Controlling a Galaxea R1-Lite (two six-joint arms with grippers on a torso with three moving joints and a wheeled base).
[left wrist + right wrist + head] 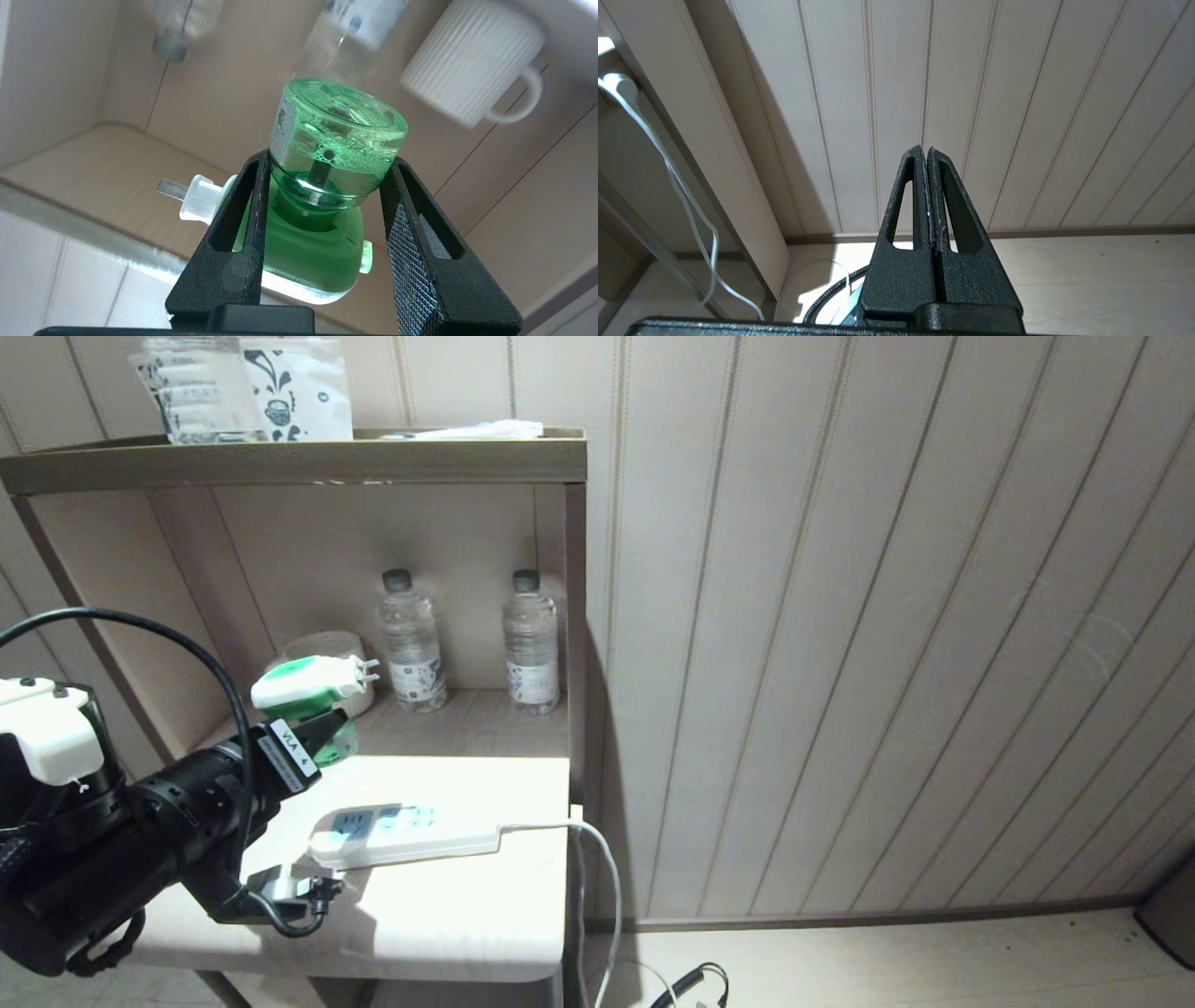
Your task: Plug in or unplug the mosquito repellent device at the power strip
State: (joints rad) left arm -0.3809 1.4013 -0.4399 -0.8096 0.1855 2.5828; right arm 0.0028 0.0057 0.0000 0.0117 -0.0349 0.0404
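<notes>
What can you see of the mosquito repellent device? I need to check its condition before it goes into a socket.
The mosquito repellent device has a white-and-bright-green plastic head, two metal prongs pointing toward the water bottles, and a translucent green bottle holding bubbly liquid around a dark wick. It is unplugged, held in the air above the power strip, touched only by the left gripper, whose fingers clamp the bottle's neck from both sides.

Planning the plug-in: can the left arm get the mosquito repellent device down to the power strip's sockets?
Probably yes. The left pincer holds the mosquito repellent device just above and behind the power strip, whose sockets face up uncovered. The prongs point sideways, though, so the wrist must turn.
</notes>
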